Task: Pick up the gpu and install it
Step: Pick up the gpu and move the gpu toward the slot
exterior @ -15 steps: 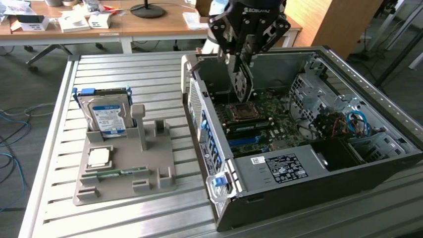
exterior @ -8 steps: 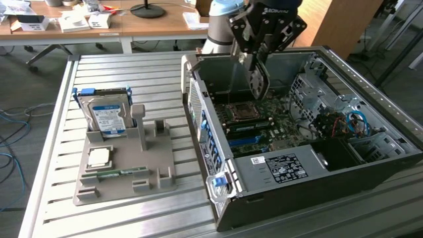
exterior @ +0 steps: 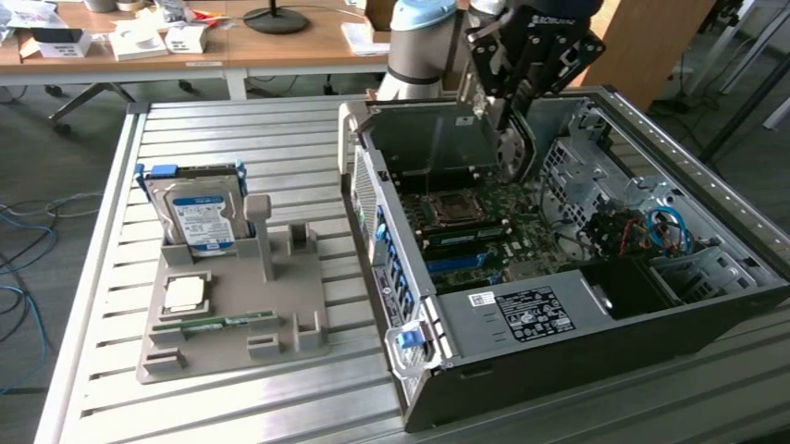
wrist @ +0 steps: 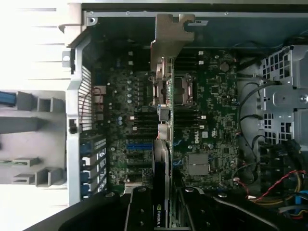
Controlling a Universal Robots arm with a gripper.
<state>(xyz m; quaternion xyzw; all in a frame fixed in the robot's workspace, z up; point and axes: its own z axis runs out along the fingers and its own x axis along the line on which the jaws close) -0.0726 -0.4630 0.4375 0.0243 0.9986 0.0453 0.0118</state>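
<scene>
My gripper [exterior: 516,97] hangs over the open computer case [exterior: 543,305], shut on the gpu [exterior: 508,139]. The card points down into the case above the motherboard [exterior: 487,231], apart from it. In the wrist view the gpu [wrist: 163,125] appears edge-on as a thin dark card between my gripper's [wrist: 163,204] black fingers [wrist: 138,209], with its silver bracket [wrist: 171,38] at the far end, toward the case's rear wall. It lies over the motherboard [wrist: 216,120], beside the blue slots [wrist: 137,147].
On the exterior view's left, a grey parts holder [exterior: 235,314] carries a hard drive [exterior: 198,213], a processor [exterior: 185,294] and a green memory stick [exterior: 228,322]. Coloured cables [exterior: 654,231] and a drive cage sit at the case's right end. A desk [exterior: 185,46] stands behind.
</scene>
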